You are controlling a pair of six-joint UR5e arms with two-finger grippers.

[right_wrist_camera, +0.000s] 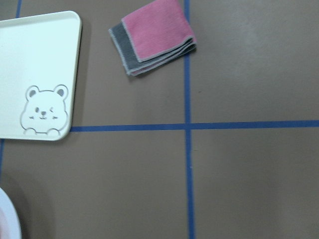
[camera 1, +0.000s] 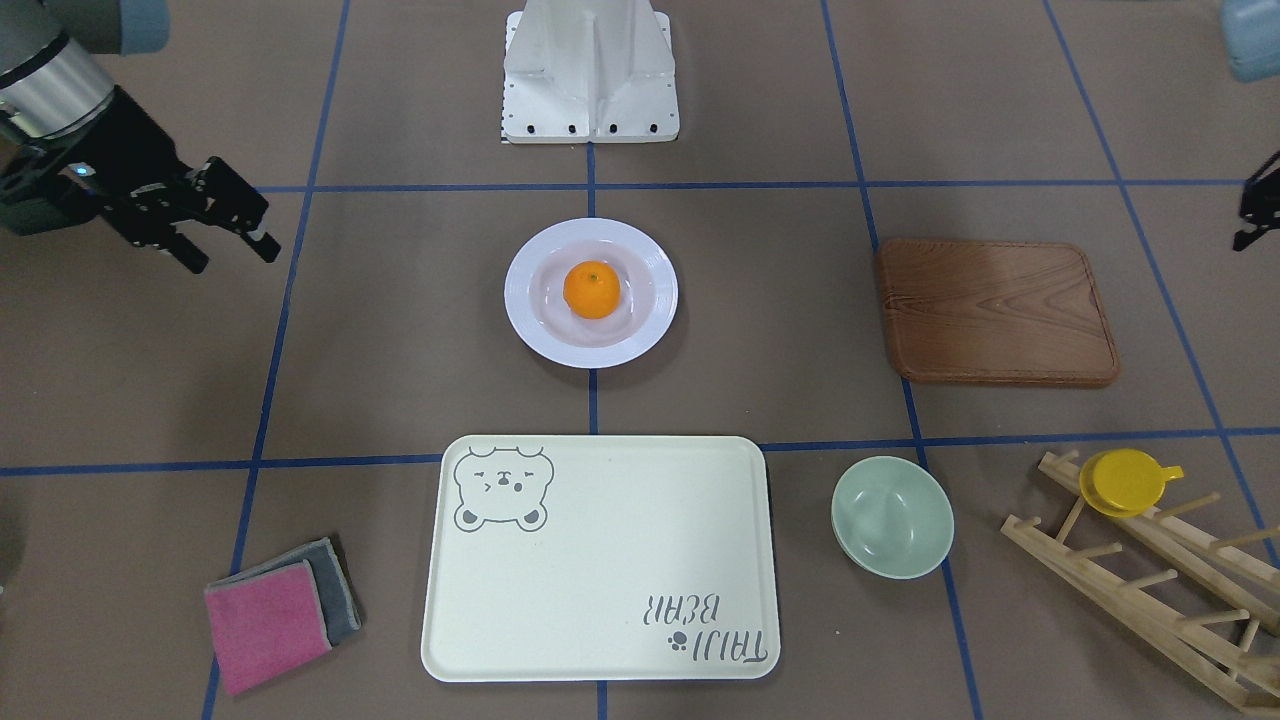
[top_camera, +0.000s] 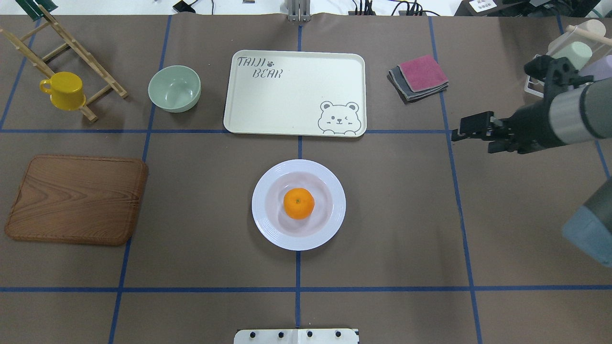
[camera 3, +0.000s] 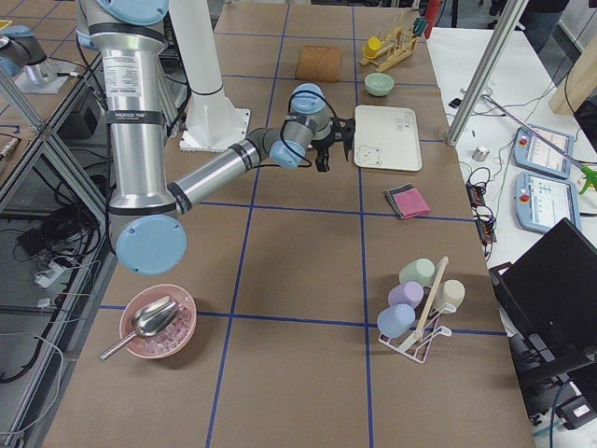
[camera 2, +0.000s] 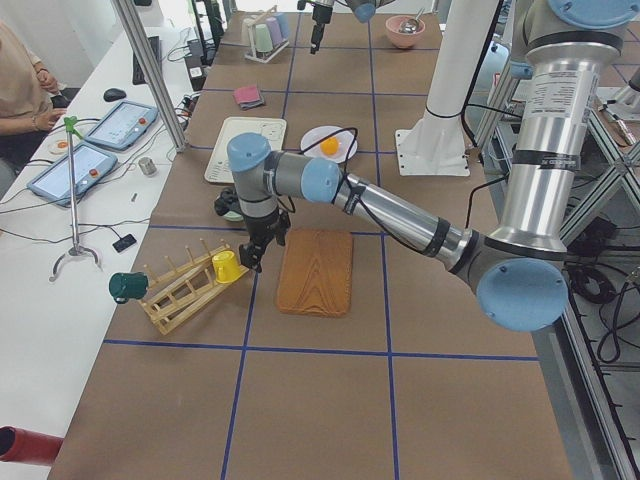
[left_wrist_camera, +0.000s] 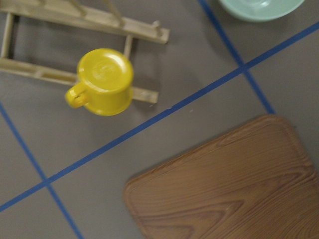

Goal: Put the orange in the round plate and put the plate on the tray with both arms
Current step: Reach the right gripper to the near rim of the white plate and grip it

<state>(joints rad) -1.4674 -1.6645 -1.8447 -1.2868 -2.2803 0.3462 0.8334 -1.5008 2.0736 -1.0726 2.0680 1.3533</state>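
Note:
The orange [camera 1: 594, 289] [top_camera: 299, 203] lies in the middle of the white round plate [camera 1: 530, 325] [top_camera: 267, 231], which stands on the table at its centre. Beyond it, the cream tray [camera 1: 600, 560] [top_camera: 287, 95] with the bear drawing holds nothing. My right gripper [camera 1: 235, 260] [top_camera: 460, 132] hovers open and empty well off to the plate's side, above the table. At the frame's edge only part of my left gripper [camera 1: 1255, 212] shows. It hangs by the yellow cup and the wooden board [camera 2: 255, 255], and it is open.
A brown wooden board [camera 1: 1000, 310], a pale-green bowl [camera 1: 893, 516] and a wooden rack [camera 1: 1150, 590] with a yellow cup [camera 1: 1125, 482] sit on my left side. Folded pink and grey cloths [camera 1: 270, 610] lie beside the tray. A person [camera 2: 20, 80] sits at a side desk.

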